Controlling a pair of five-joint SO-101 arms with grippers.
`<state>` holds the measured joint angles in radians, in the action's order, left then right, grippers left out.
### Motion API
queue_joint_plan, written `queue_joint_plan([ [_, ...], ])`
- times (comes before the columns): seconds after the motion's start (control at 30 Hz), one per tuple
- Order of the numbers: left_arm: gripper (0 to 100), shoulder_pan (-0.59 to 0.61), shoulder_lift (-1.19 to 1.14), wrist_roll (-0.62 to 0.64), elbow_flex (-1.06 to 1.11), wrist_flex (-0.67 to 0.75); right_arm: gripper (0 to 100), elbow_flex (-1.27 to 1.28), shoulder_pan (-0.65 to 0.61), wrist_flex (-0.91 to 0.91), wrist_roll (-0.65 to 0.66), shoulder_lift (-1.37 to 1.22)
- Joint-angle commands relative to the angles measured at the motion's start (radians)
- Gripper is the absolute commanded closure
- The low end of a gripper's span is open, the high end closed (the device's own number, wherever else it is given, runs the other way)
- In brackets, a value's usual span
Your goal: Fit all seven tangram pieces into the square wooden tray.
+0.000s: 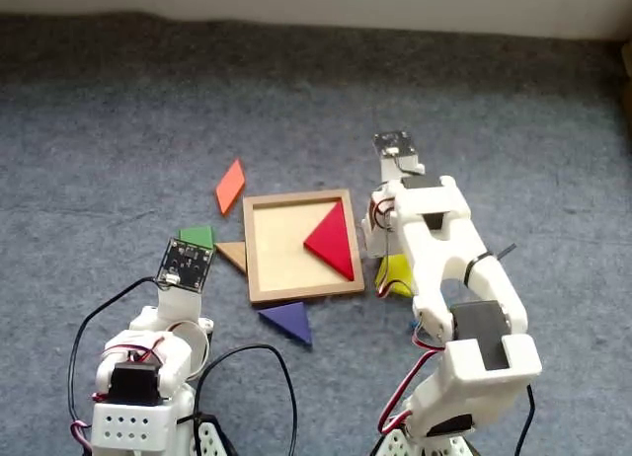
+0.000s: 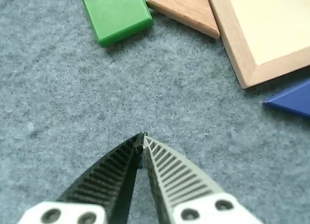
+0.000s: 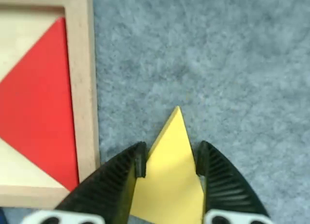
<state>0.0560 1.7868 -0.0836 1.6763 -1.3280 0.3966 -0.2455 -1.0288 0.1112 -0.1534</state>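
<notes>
High view, from the left: the left arm sits at the near left corner of the grey carpet, its wrist above bare carpet. In the left wrist view the left gripper has its two ribbed fingers pressed together at the tips, holding nothing. Just ahead of it lies a green square, and just beside that a wooden triangle rests against the outer left wall of the tray. An orange piece lies farther back, off the tray's far left corner and apart from it. The square tray lies flat in the middle, and a red triangle lies inside it with its long side along the right wall, the rest of the floor bare wood. A blue triangle lies on the carpet just outside the tray's near edge. To the right, the right arm stretches forward alongside the tray. Under it a yellow triangle lies just outside the tray's right wall. In the right wrist view the right gripper is opening around that triangle, one finger on either side.
</notes>
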Motion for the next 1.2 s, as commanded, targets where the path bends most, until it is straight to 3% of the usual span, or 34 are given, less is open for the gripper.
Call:
queue_joint_plan([
  [0.0, 100, 0.004, 0.028, 0.008, 0.019, -0.008, 71.6, -0.101, 0.001, -0.068, 0.002, 0.053],
  [0.13, 100, 0.004, 0.028, 0.008, 0.019, -0.008, 64.0, -0.067, -0.001, -0.094, 0.003, 0.104],
  [0.5, 100, 0.004, 0.028, 0.008, 0.019, -0.008, 64.0, 0.163, -0.081, -0.002, 0.002, 0.193],
  [1.07, 100, 0.004, 0.028, 0.008, 0.019, -0.008, 64.1, 0.182, -0.097, 0.031, 0.005, 0.053],
  [1.17, 100, 0.004, 0.028, 0.008, 0.019, -0.008, 64.9, 0.182, -0.097, 0.001, 0.055, 0.068],
])
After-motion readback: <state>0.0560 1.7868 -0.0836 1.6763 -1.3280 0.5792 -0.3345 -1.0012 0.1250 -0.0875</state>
